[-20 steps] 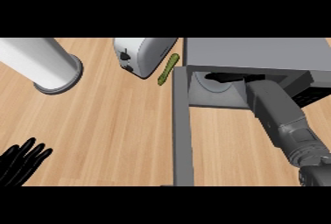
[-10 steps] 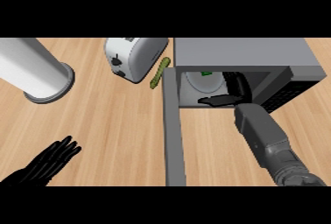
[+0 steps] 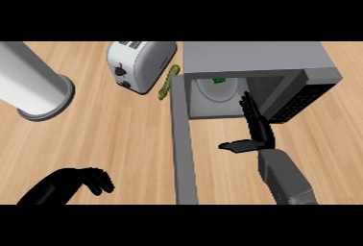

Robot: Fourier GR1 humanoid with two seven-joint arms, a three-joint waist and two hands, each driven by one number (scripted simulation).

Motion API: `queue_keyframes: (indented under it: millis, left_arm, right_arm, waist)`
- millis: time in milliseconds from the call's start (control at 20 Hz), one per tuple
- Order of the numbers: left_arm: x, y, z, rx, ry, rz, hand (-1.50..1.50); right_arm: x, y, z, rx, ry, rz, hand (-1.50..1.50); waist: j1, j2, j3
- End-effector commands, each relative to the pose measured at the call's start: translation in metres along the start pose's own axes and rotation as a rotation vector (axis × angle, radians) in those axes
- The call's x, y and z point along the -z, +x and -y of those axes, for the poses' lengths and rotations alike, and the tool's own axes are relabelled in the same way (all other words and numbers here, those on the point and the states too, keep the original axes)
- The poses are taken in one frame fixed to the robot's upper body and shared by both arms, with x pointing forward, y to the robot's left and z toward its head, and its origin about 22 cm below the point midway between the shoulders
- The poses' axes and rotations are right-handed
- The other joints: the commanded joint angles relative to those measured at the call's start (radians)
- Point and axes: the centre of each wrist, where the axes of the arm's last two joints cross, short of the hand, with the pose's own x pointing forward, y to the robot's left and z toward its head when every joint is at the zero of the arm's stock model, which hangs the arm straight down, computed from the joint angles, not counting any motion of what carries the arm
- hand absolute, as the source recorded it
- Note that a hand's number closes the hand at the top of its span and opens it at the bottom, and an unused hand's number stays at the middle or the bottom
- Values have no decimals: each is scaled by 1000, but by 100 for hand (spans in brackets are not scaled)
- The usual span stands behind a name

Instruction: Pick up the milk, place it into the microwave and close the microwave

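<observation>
A: Log the surroundings first. What do you see around the microwave (image 3: 255,57)?

B: You have a white toaster (image 3: 139,65) just left of it on the wooden counter (image 3: 92,139), a thin green object (image 3: 169,82) lying between toaster and microwave, and a large grey cylinder (image 3: 32,81) well off to the left. The microwave door (image 3: 181,153) stands open, swung out toward you, and it sits between the left hand (image 3: 74,185) and the cavity.

A: Hands?

B: Your right hand (image 3: 255,129) is at the cavity mouth, fingers straight and spread from the thumb, holding nothing. Your left hand shows near the lower left edge with fingers curled under, also holding nothing.

A: Change against half a second ago?

B: The right hand was reaching inside the cavity then; now it has come back out to the opening. The left hand's fingers were stretched flat; now they are curled. The view has shifted a little, so the toaster and cylinder sit further left.

A: Where is the milk (image 3: 218,89)?

B: Inside the microwave, on the left of the cavity, apart from the right hand. It shows as a small green shape at the far part of the round plate. Seen from above like this, you cannot tell its long axis or which way it points
</observation>
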Motion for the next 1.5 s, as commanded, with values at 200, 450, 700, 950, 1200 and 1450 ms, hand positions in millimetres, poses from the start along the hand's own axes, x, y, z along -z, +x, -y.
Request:
queue_keyframes:
  millis: [200, 450, 700, 950, 1200, 1450]
  left_arm:
    - [41, -13, 0, 90, -12, -53, 150]
    - [68, -21, 14, 144, -117, -77, 150]
    - [97, -41, 31, 148, -156, -80, 150]
    - [114, -63, 65, 189, -165, -24, 150]
    - [138, -84, 106, 178, -272, -80, 150]
    - [147, -92, 148, 142, -284, -119, 150]
  right_arm:
    - [-80, -18, 49, -49, -82, 1, -150]
    - [-149, -17, 84, -35, -129, 3, -150]
    - [-189, 16, 120, -40, -104, 35, -150]
    - [-222, 44, 124, 16, -91, 77, -150]
    - [-216, 83, 115, 2, -64, 181, -150]
    - [-221, 117, 116, 66, 42, 201, -150]
  waist:
    - [-20, 1, -2]
    - [-29, 3, -2]
    - [-13, 10, -2]
    - [-12, 12, -2]
    - [-15, 16, -1]
    - [-15, 18, 0]
